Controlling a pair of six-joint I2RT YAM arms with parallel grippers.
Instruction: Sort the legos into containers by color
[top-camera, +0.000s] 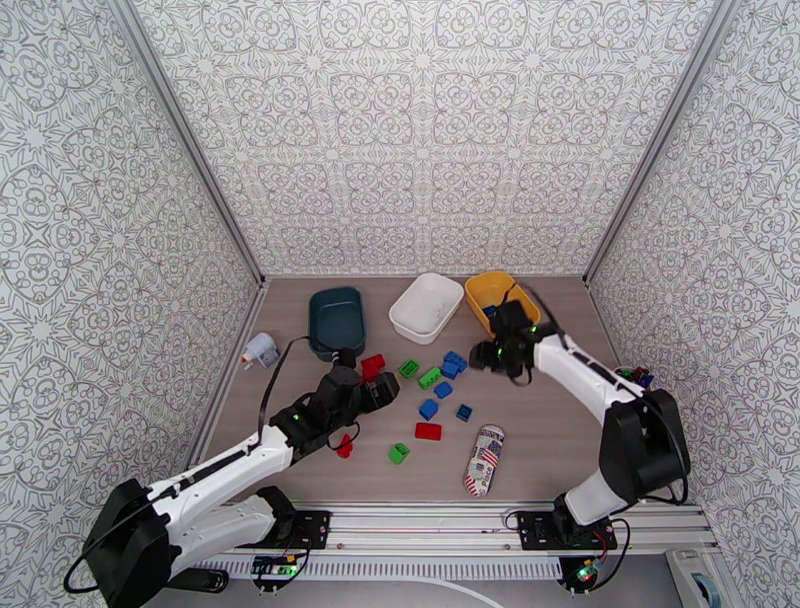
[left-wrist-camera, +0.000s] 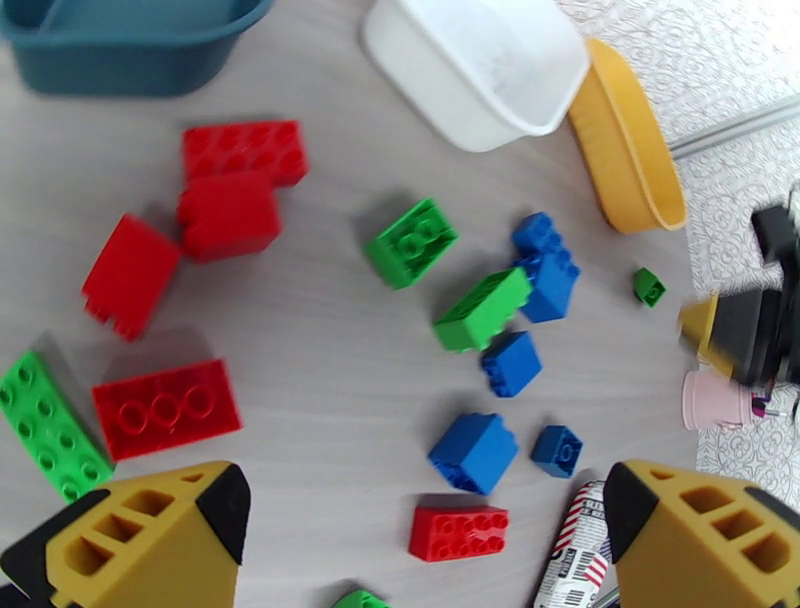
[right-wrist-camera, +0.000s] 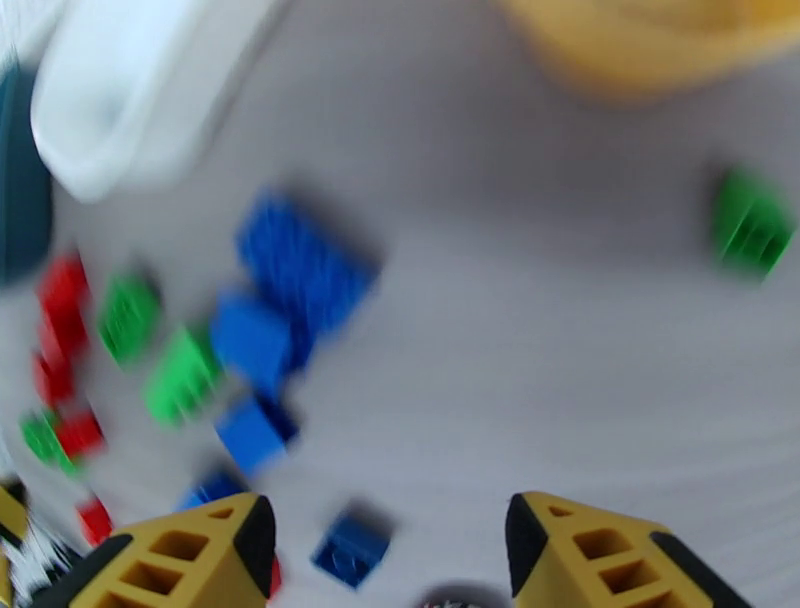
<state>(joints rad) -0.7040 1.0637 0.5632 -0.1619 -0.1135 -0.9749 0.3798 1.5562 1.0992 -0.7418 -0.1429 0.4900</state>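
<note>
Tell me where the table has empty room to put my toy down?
Best spot: the bare tabletop right of the can, up to the right arm. A smaller patch lies near the left edge, between the white gadget and the left arm. The middle, in front of the white bin, is crowded with bricks.

Bright even light, soft short shadows, right wrist view motion-blurred

Red, green, blue legos (top-camera: 428, 431) near bins (top-camera: 336, 322)
</note>
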